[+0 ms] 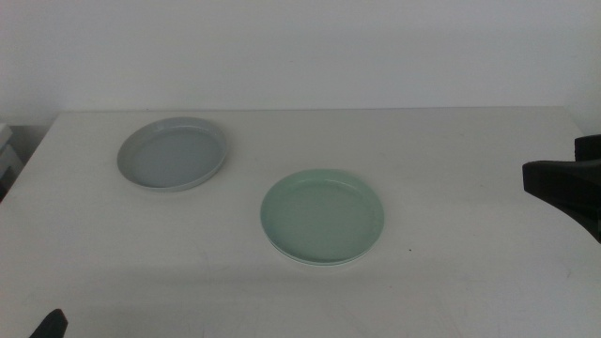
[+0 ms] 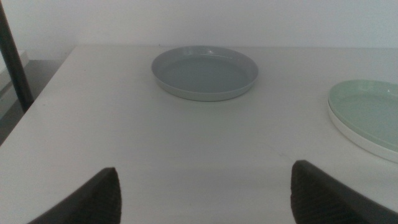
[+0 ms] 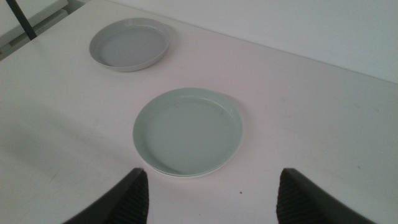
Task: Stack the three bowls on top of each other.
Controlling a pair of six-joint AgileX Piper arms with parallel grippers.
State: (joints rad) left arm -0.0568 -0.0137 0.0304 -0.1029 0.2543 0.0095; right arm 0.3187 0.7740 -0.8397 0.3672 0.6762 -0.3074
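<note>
The grey-blue bowl [image 1: 174, 153] sits alone at the back left of the table; it also shows in the left wrist view [image 2: 205, 71] and the right wrist view [image 3: 129, 45]. The mint green bowl [image 1: 322, 214] rests inside the white bowl [image 1: 302, 258], of which only a thin rim shows beneath it, near the table's middle. The pair shows in the right wrist view [image 3: 186, 129] and at the edge of the left wrist view [image 2: 368, 109]. My left gripper [image 2: 205, 199] is open and empty at the near left corner [image 1: 49, 324]. My right gripper [image 3: 211, 183] is open and empty, at the right edge [image 1: 563, 183], apart from the bowls.
The white table [image 1: 451, 169] ends at a pale wall behind. A dark post [image 2: 13, 56] and some white items [image 1: 7, 155] stand off the table's left edge.
</note>
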